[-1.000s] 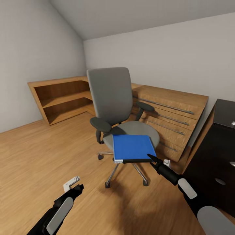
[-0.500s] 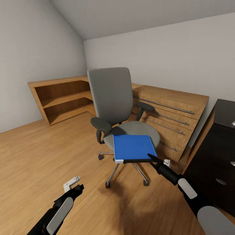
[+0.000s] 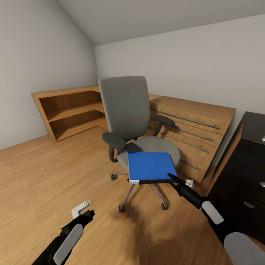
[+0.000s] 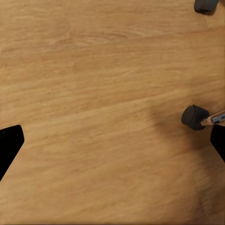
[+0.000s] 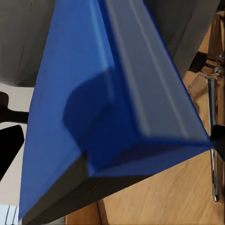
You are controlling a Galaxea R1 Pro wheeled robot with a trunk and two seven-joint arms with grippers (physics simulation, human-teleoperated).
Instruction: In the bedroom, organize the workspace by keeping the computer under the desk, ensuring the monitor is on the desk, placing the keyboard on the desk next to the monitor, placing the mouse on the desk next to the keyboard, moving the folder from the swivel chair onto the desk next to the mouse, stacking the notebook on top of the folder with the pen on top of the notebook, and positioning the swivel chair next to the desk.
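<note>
The grey swivel chair stands in the middle of the room on its chrome base. On its seat lies the bright-blue folder, sticking out over the seat's front edge. My right gripper is at the folder's near right corner. In the right wrist view the folder sits very close between the spread fingers, and the gripper is open. My left gripper hangs open low over the wood floor, left of the chair base; a chair castor shows in the left wrist view. The desk's glossy black top is at the right edge.
Low oak shelving runs along the sloped left wall. An oak drawer unit stands close behind the chair. Black drawers under the desk sit just right of my right arm. Open wood floor lies to the left.
The whole picture has shifted very slightly. The right gripper stays at the folder's corner, and the folder and chair have not visibly moved.
</note>
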